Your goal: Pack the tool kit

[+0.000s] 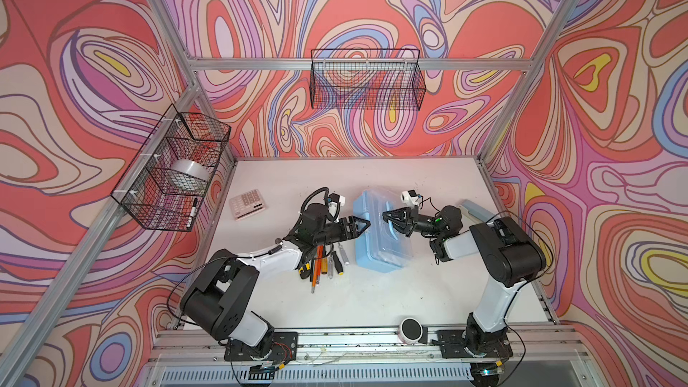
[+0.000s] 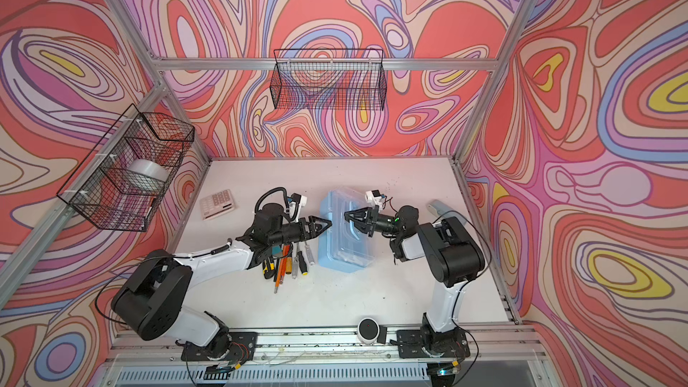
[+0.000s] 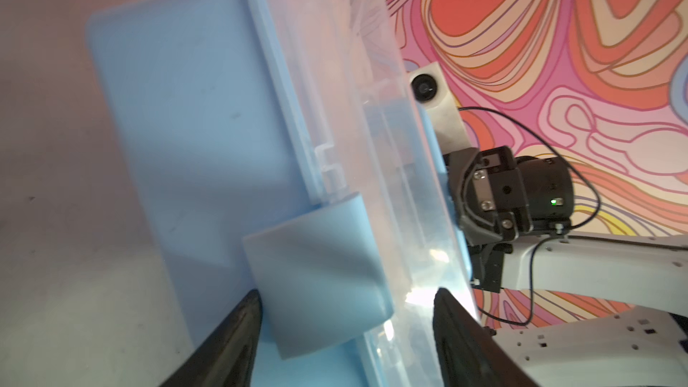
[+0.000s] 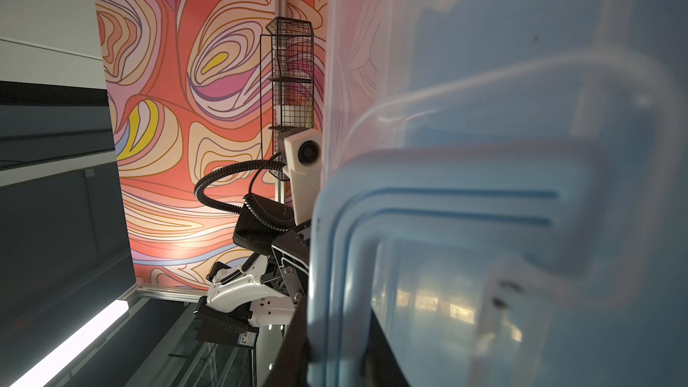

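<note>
The tool kit's light-blue case (image 1: 383, 243) (image 2: 344, 243) with its clear lid (image 3: 346, 87) lies mid-table. My right gripper (image 1: 387, 217) (image 2: 349, 216) (image 4: 337, 359) is shut on the pale-blue arched handle (image 4: 428, 188) on the lid. My left gripper (image 1: 366, 227) (image 2: 329, 225) (image 3: 346, 292) is open at the case's left side. Its fingers straddle the blue latch flap (image 3: 316, 269); I cannot tell if they touch it. Screwdrivers and yellow-black cutters (image 1: 324, 260) (image 2: 286, 262) lie in a loose pile on the table left of the case, partly hidden under the left arm.
A pinkish-white calculator (image 1: 247, 204) (image 2: 217, 204) lies at the back left. The grey-blue stapler (image 1: 474, 210) (image 2: 441, 207) lies behind the right arm. Wire baskets (image 1: 366, 80) (image 1: 175, 169) hang on the walls. A round black-topped puck (image 1: 410, 329) sits at the front rail.
</note>
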Tool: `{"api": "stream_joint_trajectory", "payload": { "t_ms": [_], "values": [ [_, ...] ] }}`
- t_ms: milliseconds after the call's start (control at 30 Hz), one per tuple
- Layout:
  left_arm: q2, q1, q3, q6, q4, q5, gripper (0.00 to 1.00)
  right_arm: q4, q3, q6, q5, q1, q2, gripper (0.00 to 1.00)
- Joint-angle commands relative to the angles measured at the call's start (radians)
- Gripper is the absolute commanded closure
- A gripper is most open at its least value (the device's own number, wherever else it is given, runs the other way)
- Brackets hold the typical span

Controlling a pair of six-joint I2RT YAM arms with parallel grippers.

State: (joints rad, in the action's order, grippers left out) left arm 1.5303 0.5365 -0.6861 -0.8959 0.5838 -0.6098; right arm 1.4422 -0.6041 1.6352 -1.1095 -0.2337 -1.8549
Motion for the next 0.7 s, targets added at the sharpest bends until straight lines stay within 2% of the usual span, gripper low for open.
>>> {"api": "stream_joint_trajectory", "payload": {
  "t_ms": [0,200,233,667],
  "values": [
    [0.061,-0.006,-0.01,-0.126,0.258,-0.162,0.3,0.047,0.012,-0.069,-0.03,-0.009,-0.019,1.0],
    [0.21,-0.056,-0.001,-0.453,0.742,-0.319,0.33,0.046,0.006,-0.066,-0.034,-0.008,-0.029,1.0],
    [0.226,-0.066,-0.002,-0.493,0.781,-0.338,0.34,0.044,0.007,-0.066,-0.035,-0.008,-0.033,1.0],
    [0.049,-0.142,-0.004,-0.571,0.777,-0.4,0.35,0.016,0.004,-0.086,0.001,-0.008,-0.087,1.0]
  ]
}}
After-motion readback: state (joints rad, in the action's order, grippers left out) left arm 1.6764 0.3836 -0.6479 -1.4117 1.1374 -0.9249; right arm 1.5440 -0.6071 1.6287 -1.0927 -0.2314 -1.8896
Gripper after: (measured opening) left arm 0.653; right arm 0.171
